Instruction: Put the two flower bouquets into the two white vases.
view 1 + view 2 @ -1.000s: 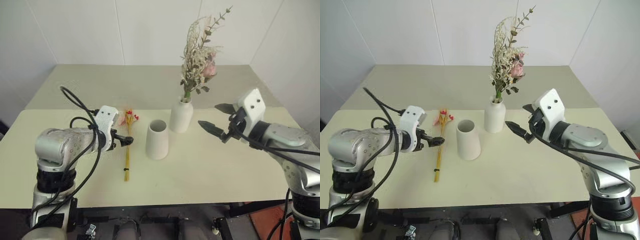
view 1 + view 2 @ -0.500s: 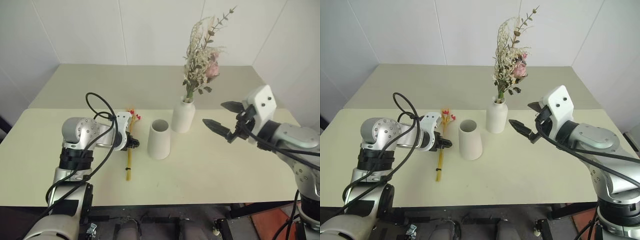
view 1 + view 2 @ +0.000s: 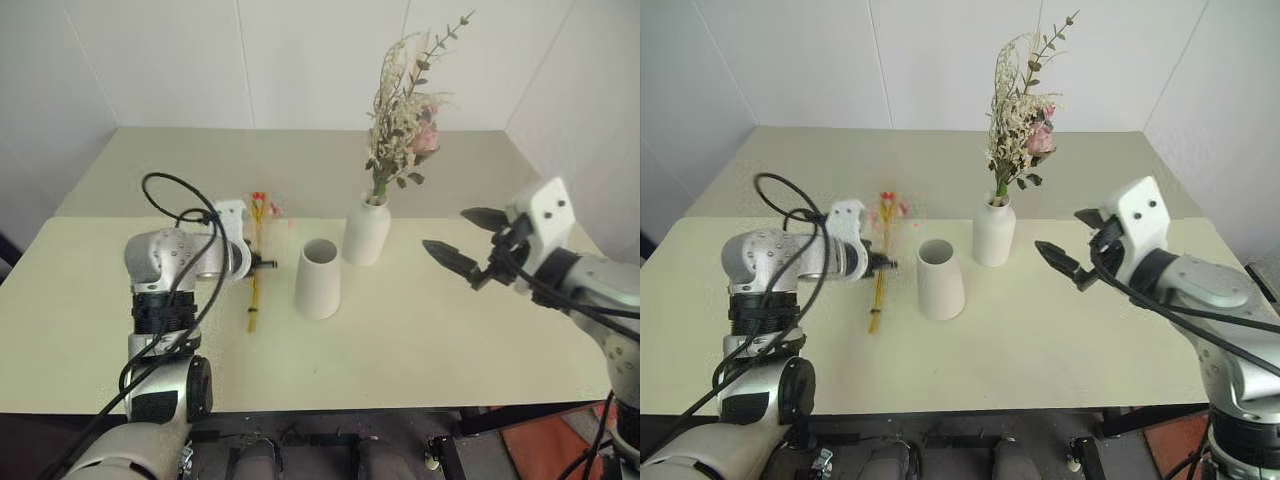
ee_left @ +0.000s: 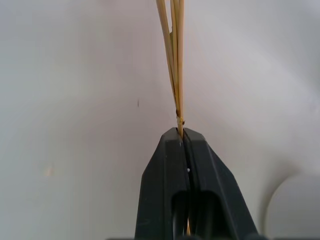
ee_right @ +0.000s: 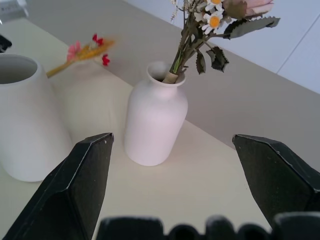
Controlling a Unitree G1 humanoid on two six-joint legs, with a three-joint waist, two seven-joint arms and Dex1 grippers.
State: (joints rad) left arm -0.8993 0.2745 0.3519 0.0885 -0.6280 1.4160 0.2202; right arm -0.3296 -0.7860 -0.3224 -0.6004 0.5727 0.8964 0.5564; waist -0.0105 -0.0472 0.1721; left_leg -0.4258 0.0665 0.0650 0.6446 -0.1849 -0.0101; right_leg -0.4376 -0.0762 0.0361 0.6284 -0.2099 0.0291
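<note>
Our left gripper point(image 3: 268, 264) is clamped on the yellow stems of the slim bunch point(image 3: 256, 262), left of centre in the head view; in the left wrist view the stems run straight out from between the closed jaws. The red flower end looks lifted and blurred, while the stem tips seem to sit at or near the table point(image 3: 400, 340). The wide vase point(image 3: 318, 279) stands empty at centre frame, just right of the bunch. The bottle vase point(image 3: 364, 231), behind it and to the right, already holds the bushy bunch point(image 3: 402, 115).

Our right gripper point(image 3: 472, 250) hangs at the right with its jaws wide apart, holding nothing.

To do this well, we should raise the bunch until the stem tips clear the wide vase's rim, turn the stems downward, centre them over the mouth, then lower before letting go.
</note>
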